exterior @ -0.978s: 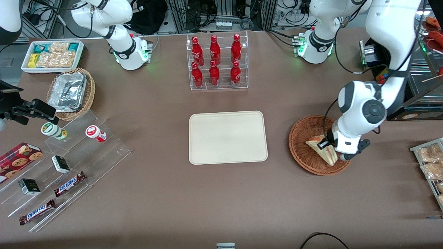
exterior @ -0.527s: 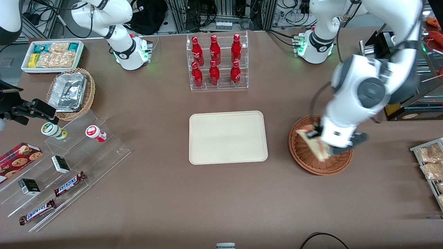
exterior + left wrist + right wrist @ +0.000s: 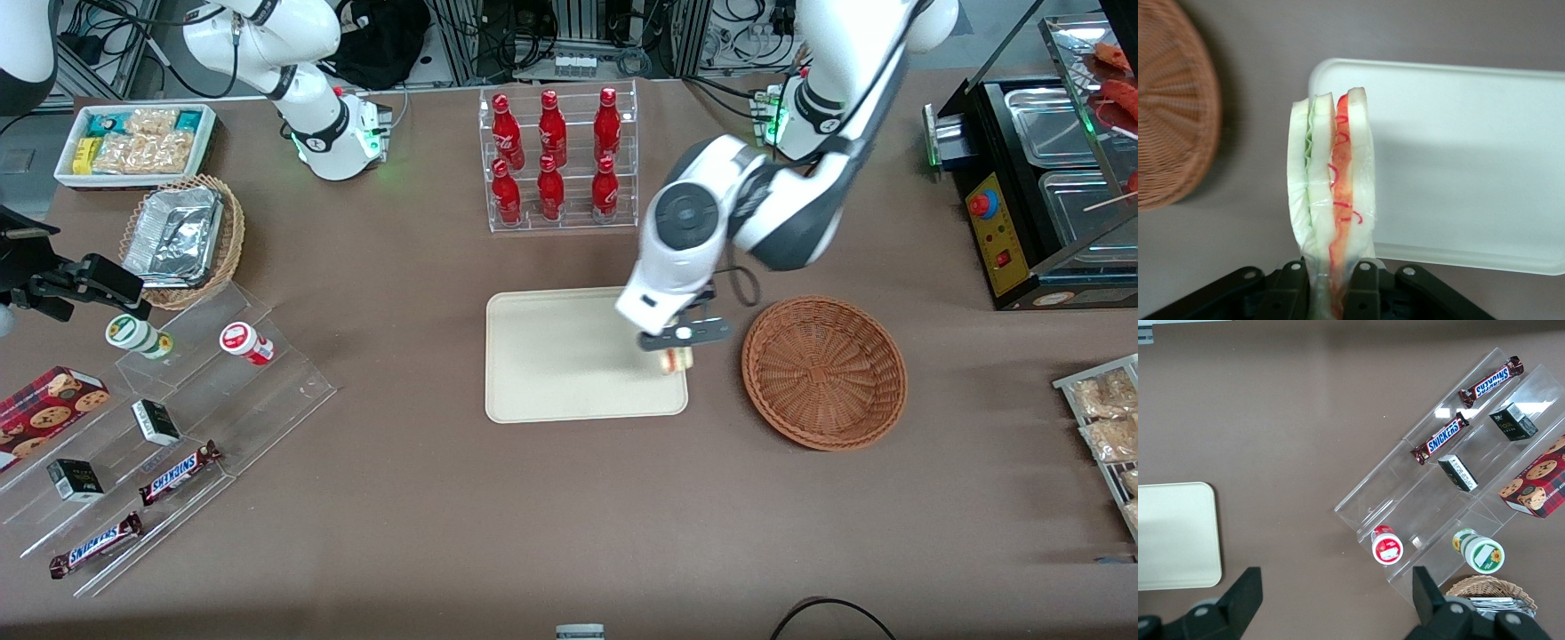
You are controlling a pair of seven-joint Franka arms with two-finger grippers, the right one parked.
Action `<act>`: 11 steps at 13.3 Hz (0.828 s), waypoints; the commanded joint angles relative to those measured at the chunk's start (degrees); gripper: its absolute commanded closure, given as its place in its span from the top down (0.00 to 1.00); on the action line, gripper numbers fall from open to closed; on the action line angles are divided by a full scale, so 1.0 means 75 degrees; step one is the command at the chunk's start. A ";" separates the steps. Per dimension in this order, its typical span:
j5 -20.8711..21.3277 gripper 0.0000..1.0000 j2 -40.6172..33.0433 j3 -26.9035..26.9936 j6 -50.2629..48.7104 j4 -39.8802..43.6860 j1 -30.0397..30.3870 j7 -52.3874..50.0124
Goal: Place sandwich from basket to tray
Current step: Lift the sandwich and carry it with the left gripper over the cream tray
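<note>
My left gripper (image 3: 677, 345) (image 3: 1330, 283) is shut on the sandwich (image 3: 1331, 187), a wedge of white bread with green and red filling layers. In the front view only the sandwich's tip (image 3: 677, 359) peeks out below the hand. It hangs above the edge of the cream tray (image 3: 551, 356) (image 3: 1471, 167) that is nearest the basket. The round reddish-brown wicker basket (image 3: 824, 371) (image 3: 1171, 113) sits beside the tray, toward the working arm's end, with nothing in it.
A clear rack of red bottles (image 3: 556, 160) stands farther from the front camera than the tray. Toward the parked arm's end lie a clear stepped stand with snack bars (image 3: 169, 418), a tan basket with a foil container (image 3: 182, 238) and a white snack bin (image 3: 133, 142). A black food warmer (image 3: 1040, 178) stands by the working arm.
The left arm lifted the sandwich out of the basket and carried it sideways to above the tray's edge. The basket now holds nothing.
</note>
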 commanded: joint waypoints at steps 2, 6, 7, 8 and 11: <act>0.0219 0.14 0.1548 0.0108 0.0381 0.1250 -0.0795 -0.0152; 0.0289 0.14 0.2205 0.0120 0.1179 0.1274 -0.1194 -0.0129; 0.0406 0.16 0.2299 0.0120 0.1191 0.1274 -0.1253 -0.0094; 0.0511 0.16 0.2405 0.0120 0.1203 0.1274 -0.1265 -0.0117; 0.0548 0.38 0.2558 0.0120 0.1203 0.1380 -0.1289 -0.0129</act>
